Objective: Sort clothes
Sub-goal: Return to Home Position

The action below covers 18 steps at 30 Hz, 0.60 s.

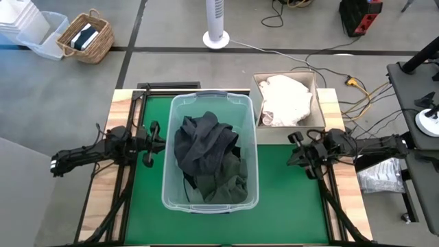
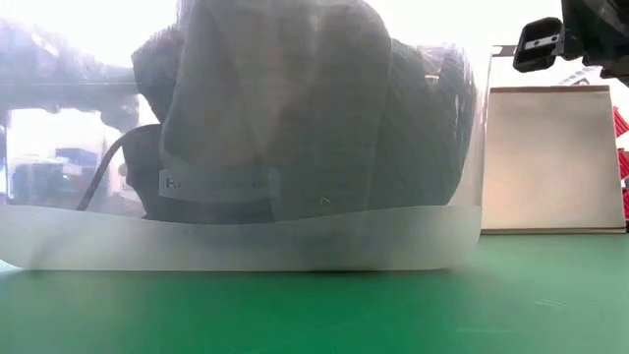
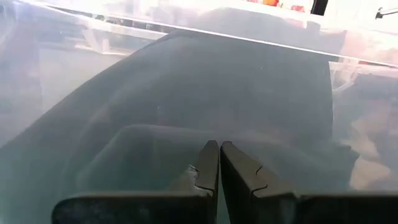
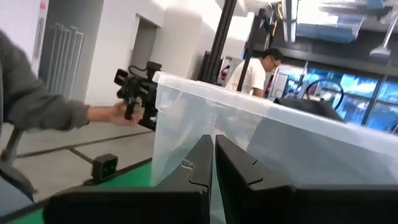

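White soft garments (image 1: 287, 96) lay bunched in the beige cardboard box (image 1: 318, 103) at the table's far right corner. The dark grey and dark green garments (image 1: 206, 154) were heaped in the clear plastic tub (image 1: 209, 204) at the middle of the green table mat (image 1: 288, 199). No loose clothing showed on the mat around either container, so the sorting looked finished, with light and dark pieces each in their own place. The left gripper (image 1: 152, 143) hung just beside the tub's left wall and the right gripper (image 1: 296, 152) stood off its right side, near the box. Each wrist view showed its own fingers pressed together with nothing between them. By this reading, only drawing both arms back to their rest pose seemed left to do.
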Each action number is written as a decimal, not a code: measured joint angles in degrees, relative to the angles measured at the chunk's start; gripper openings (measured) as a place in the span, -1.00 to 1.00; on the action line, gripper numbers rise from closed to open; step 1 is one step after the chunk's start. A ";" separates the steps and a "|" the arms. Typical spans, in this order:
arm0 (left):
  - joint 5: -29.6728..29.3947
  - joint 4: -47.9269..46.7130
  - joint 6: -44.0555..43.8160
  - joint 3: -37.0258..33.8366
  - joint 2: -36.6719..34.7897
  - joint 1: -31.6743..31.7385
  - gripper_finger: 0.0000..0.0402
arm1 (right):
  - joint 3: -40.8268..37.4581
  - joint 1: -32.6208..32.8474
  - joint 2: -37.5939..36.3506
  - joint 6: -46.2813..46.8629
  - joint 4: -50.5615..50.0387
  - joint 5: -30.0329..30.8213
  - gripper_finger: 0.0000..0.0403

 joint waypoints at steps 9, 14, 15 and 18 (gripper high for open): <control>0.00 -0.17 -0.11 0.45 0.28 0.02 -1.00 | 1.13 0.00 0.23 10.76 0.08 0.03 -0.94; 0.00 0.04 -0.11 0.50 0.69 0.02 -1.00 | 1.14 0.00 0.67 12.08 -0.29 0.04 -0.94; 0.00 0.07 -0.11 0.50 0.77 0.02 -1.00 | 1.14 0.00 0.78 12.08 -0.25 0.04 -0.94; 0.00 0.05 -0.11 0.54 0.78 0.02 -1.00 | 1.14 0.00 0.86 12.06 -0.34 0.04 -0.94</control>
